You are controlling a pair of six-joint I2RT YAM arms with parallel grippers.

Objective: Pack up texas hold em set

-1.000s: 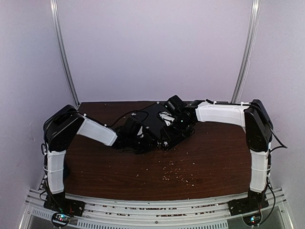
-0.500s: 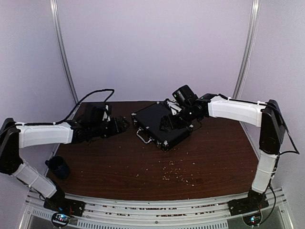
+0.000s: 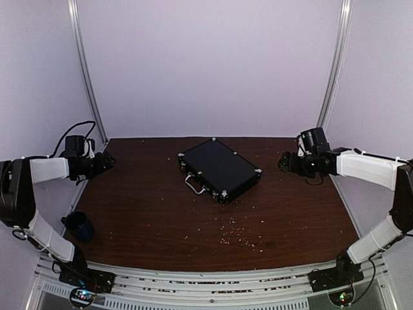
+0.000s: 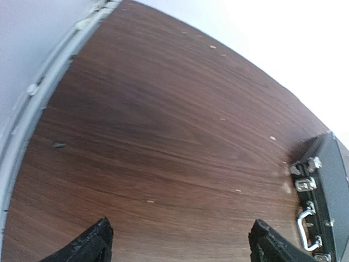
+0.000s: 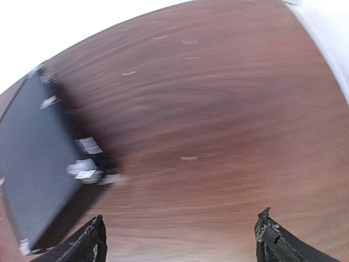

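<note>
Case (image 3: 219, 170) lies flat with the lid down, mid-surface toward the back and turned at an angle, with the handle (image 3: 193, 185) on the edge facing near-left. No chips, cards, buttons or dice show anywhere on the surface (image 3: 290, 226), so presumably all are inside (can't see in). Left gripper (image 3: 108, 159) hangs at the far-left edge of the surface, well apart from the case. The left wrist view shows its fingers (image 4: 92, 243) spread wide with only bare wood between them, holding nothing. Right gripper (image 3: 284, 161) is out at the right edge, also well apart from the case, and its fingers (image 5: 275, 240) are likewise wide apart and empty (that view is blurred). Dark blue mug (image 3: 80, 226) stands near-left by the left arm and is not part of the set. Pale specks (image 3: 235, 236) are scattered on the wood in front of the case. Step, as a judgement: packing looks to be at its end, with the lid closed and both arms off to the sides. One open point: a silver latch (image 4: 305, 183) by the handle shows in the left wrist view, but whether it is snapped down is too small to tell. If it isn't, the next move calls for a gripper to come in at the handle-side edge and press each latch flat without shoving the case. Otherwise nothing is left but parking the arms.
</note>
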